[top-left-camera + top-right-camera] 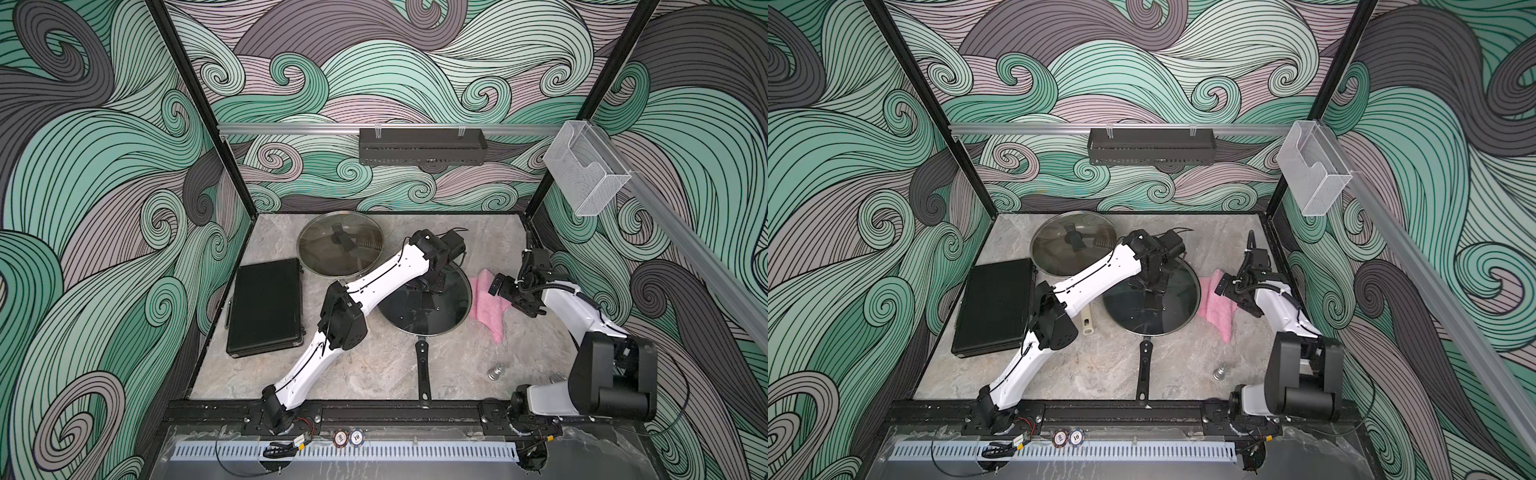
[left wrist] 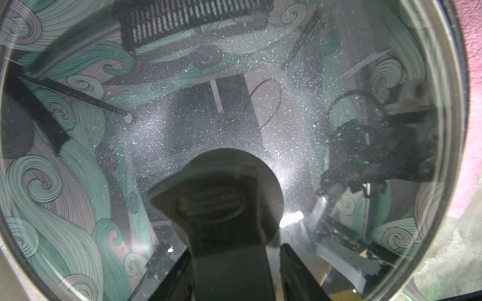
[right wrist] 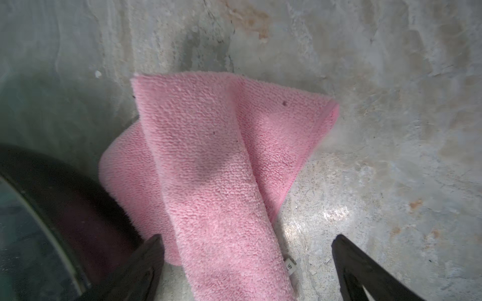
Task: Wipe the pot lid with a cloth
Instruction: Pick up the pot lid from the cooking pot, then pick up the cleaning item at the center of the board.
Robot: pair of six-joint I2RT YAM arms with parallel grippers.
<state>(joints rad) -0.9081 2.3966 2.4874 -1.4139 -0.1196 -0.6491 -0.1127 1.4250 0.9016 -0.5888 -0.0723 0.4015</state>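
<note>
**Top views.** The pot lid [image 1: 444, 320] lies flat on a pan [image 1: 423, 365] at the middle of the worktop [image 1: 374, 374], handle side up. Being round, it has no long axis. The cloth [image 1: 488, 305] lies against its rim, on the right arm's side. The cloth's long axis runs from the back of the worktop toward the front, slightly slanted.

**Left wrist view.** The left tool [image 2: 233, 251] is half open and closing around the handle [image 2: 221, 203] at the lid's centre. The glass is speckled with pale spots. The lid is judged rigid, smooth and breakable. It is best held by the handle only and kept steady.

**Right wrist view.** The right tool [image 3: 247, 235] is spread wide and nothing is held. The cloth is folded lengthwise, and its raised fold runs between the jaws. It is judged soft, light and limp. It should be pinched across the fold so that it bunches into a pad.
</note>
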